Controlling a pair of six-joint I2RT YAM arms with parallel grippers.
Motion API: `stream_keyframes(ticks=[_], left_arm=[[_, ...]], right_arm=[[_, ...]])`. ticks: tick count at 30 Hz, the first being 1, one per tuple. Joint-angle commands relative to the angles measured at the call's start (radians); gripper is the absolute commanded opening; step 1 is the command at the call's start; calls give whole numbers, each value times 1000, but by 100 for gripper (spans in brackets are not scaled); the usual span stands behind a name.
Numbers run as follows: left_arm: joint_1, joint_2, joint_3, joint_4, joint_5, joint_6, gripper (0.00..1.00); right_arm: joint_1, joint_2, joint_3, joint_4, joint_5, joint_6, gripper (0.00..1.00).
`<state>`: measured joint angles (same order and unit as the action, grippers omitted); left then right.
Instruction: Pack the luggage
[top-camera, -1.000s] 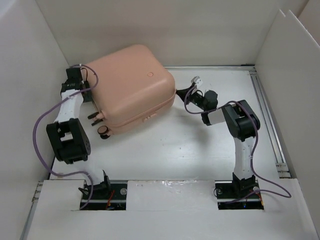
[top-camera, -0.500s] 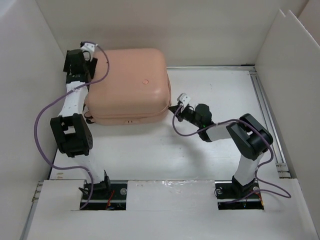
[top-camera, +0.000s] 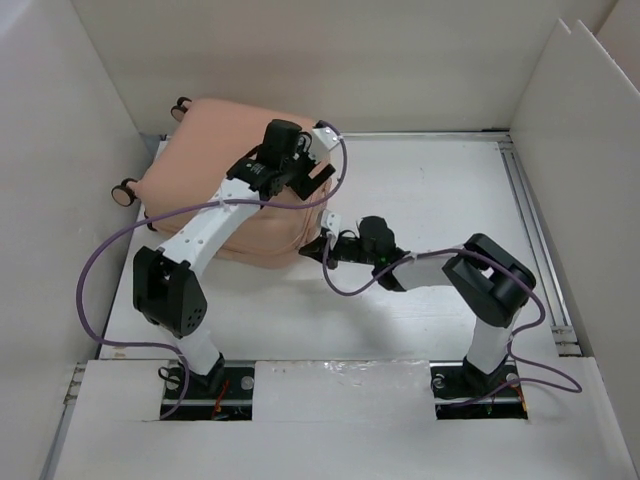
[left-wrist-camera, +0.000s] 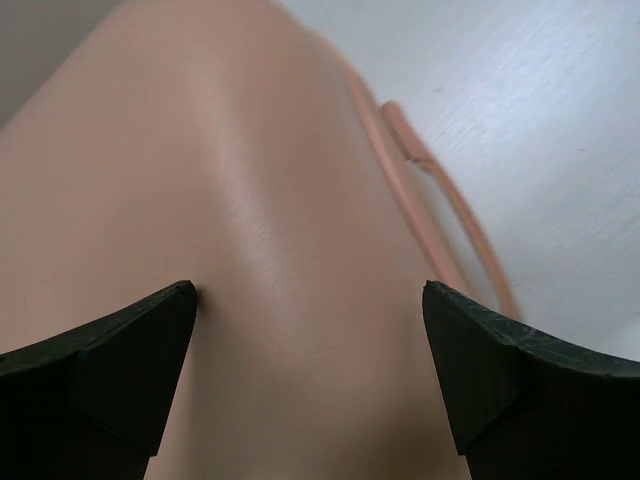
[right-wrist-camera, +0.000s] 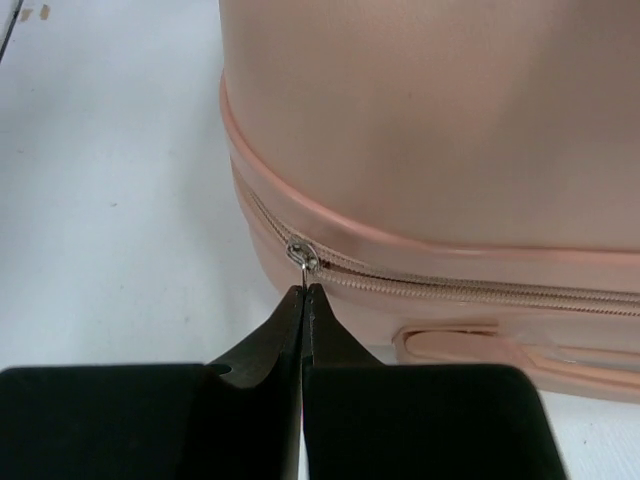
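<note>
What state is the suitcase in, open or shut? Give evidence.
Shut. The luggage has its shells together, and the right wrist view shows zipper teeth meshed beside the zipper pull.

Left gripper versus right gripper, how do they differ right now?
The left gripper stands wide open; the right gripper is shut. The left gripper holds nothing and is spread above the top shell of the luggage; the right gripper pinches the zipper pull on the side seam. Both are black and are at the same luggage.
</note>
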<state>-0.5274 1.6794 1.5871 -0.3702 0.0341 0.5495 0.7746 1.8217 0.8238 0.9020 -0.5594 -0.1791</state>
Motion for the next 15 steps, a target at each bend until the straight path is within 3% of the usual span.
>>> stream_keyframes(ticks=[1, 5, 15], left_arm=[[49, -12, -7, -59, -153, -65, 92], [49, -12, -59, -91, -272, -88, 89], [40, -52, -326, -118, -284, -80, 84]], right_arm=[[-60, -25, -8, 100, -48, 35, 0], [-133, -25, -17, 0, 8, 35, 0], [-247, -36, 162, -209, 191, 55, 0]])
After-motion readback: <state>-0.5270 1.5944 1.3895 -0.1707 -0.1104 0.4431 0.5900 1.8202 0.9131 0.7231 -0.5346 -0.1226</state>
